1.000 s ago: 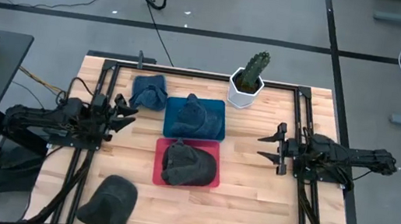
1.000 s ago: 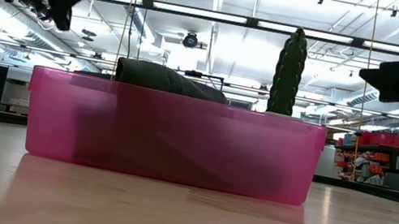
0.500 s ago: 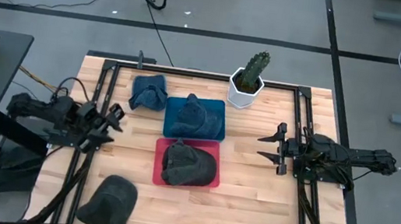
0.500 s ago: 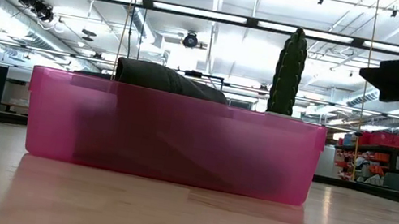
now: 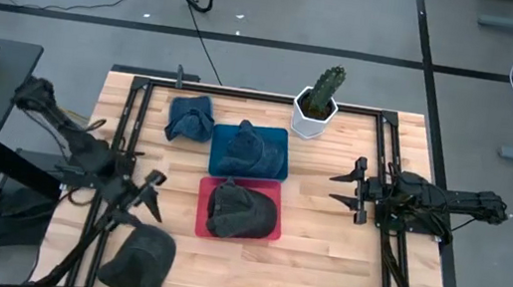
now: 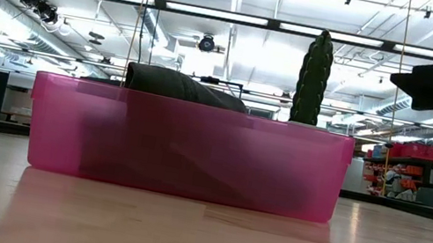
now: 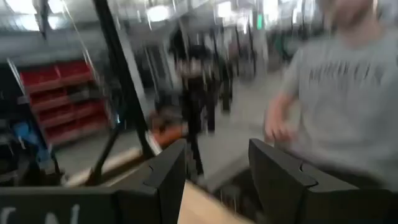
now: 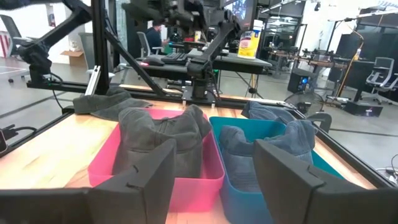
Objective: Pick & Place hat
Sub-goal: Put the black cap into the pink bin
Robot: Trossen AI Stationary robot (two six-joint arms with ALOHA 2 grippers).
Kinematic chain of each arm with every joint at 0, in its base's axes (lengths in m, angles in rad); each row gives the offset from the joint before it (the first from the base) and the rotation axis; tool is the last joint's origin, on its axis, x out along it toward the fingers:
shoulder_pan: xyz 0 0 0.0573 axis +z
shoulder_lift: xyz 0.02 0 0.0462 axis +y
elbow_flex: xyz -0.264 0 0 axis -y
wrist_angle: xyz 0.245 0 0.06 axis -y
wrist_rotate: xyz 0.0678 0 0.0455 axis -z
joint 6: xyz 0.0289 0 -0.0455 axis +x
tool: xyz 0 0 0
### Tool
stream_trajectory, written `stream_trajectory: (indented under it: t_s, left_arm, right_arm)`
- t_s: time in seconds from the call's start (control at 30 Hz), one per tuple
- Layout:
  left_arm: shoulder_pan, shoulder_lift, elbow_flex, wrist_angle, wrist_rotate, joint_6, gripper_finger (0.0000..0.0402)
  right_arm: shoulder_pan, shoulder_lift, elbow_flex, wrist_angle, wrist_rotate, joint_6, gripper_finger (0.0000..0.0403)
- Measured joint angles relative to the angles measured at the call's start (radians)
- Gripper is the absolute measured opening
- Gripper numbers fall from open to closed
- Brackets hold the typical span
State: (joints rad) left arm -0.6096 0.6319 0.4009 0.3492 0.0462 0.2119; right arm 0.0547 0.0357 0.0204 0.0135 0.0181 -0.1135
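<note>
I see a dark hat [image 5: 243, 211] in the pink bin [image 5: 265, 233], a blue hat [image 5: 246, 145] in the blue bin [image 5: 275, 145]; left claw [image 5: 151, 195] and right claw [image 5: 342, 185] both open.

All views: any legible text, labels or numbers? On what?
None can be read.
Person's grey shirt, left wrist view: lettering across the chest, too blurred.
Yellow-labelled container on the far desk, right wrist view: print too small.
Pink bin, blue bin, hats: no markings visible.
</note>
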Motion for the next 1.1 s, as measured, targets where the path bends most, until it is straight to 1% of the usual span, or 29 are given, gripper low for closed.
stream_trajectory:
  t_s: [0.07, 0.13, 0.2, 0.37, 0.57, 0.7, 0.83, 0.97, 1.1]
  left_arm:
    - [-0.056, 0.062, 0.075, -0.104, -0.111, 0.041, 0.0179]
    - [-0.107, 0.117, 0.144, -0.218, -0.252, 0.041, 0.0179]
    - [-0.155, 0.170, 0.203, -0.330, -0.336, 0.021, 0.0179]
    - [-0.268, 0.279, 0.346, -0.489, -0.434, -0.060, 0.0179]
    - [-0.386, 0.447, 0.546, -0.777, -0.512, -0.269, 0.0179]
    - [-0.427, 0.598, 0.650, -0.920, -0.520, -0.393, 0.0179]
    - [-0.443, 0.728, 0.690, -0.978, -0.514, -0.503, 0.0179]
    - [-0.443, 0.840, 0.691, -0.987, -0.402, -0.638, 0.0179]
    - [-0.443, 0.924, 0.692, -1.034, -0.334, -0.755, 0.0179]
  right_arm:
    - [0.000, 0.000, 0.000, 0.000, 0.000, 0.000, 0.0217]
    - [0.000, 0.000, 0.000, 0.000, 0.000, 0.000, 0.0217]
    - [0.000, 0.000, 0.000, 0.000, 0.000, 0.000, 0.0217]
    - [0.000, 0.000, 0.000, 0.000, 0.000, 0.000, 0.0217]
    - [0.000, 0.000, 0.000, 0.000, 0.000, 0.000, 0.0217]
    - [0.000, 0.000, 0.000, 0.000, 0.000, 0.000, 0.0217]
    - [0.000, 0.000, 0.000, 0.000, 0.000, 0.000, 0.0217]
    - [0.000, 0.000, 0.000, 0.000, 0.000, 0.000, 0.0217]
    - [0.000, 0.000, 0.000, 0.000, 0.000, 0.000, 0.0217]
